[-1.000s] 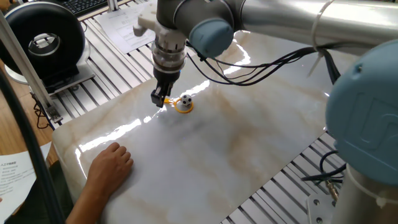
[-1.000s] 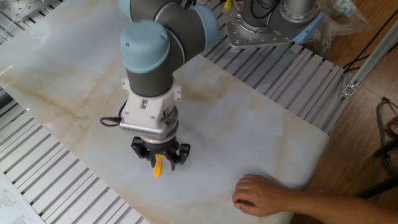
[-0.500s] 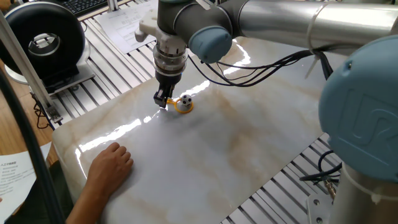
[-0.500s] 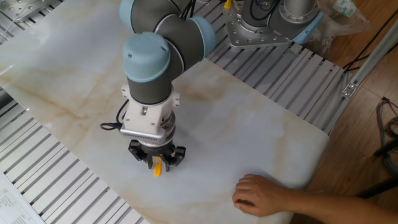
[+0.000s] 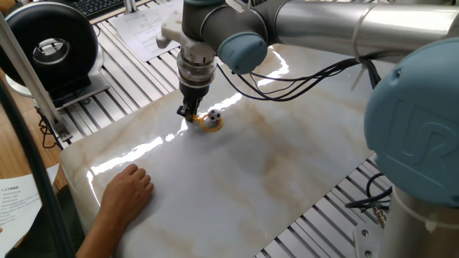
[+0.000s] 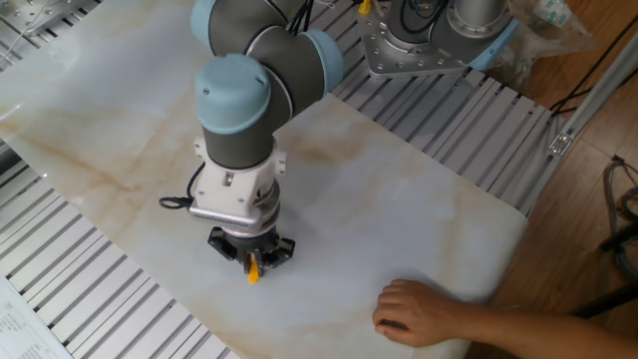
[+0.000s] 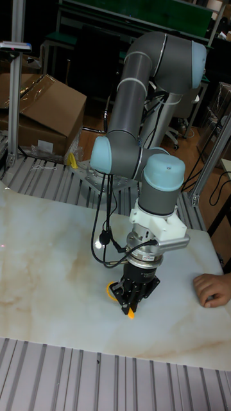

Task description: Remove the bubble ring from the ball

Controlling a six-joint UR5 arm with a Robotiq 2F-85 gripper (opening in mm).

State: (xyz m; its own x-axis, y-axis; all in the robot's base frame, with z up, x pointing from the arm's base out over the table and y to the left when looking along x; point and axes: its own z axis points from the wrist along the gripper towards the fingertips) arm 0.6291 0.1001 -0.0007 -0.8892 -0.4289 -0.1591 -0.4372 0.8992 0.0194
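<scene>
The small black-and-white ball (image 5: 214,114) rests on the marble table (image 5: 237,172), and the yellow-orange bubble ring (image 5: 211,125) lies around it. The ring's short handle points left into my gripper (image 5: 188,115), whose fingers are shut on it just above the tabletop. In the other fixed view the gripper (image 6: 252,261) points straight down, and the handle's yellow tip (image 6: 253,270) pokes out below the fingers; the ball is hidden behind the wrist. In the tall view a bit of the ring (image 7: 109,292) shows beside the gripper (image 7: 130,307).
A person's hand (image 5: 128,188) rests loosely curled on the table near its front corner, also seen as a hand (image 6: 419,311) at the edge. A black round device (image 5: 54,46) stands off the table at the back left. Slatted metal rails (image 6: 90,299) surround the slab.
The gripper has sunk a little lower over the handle and shifted slightly toward the ball. The ring, the ball and the person's hand have stayed where they were.
</scene>
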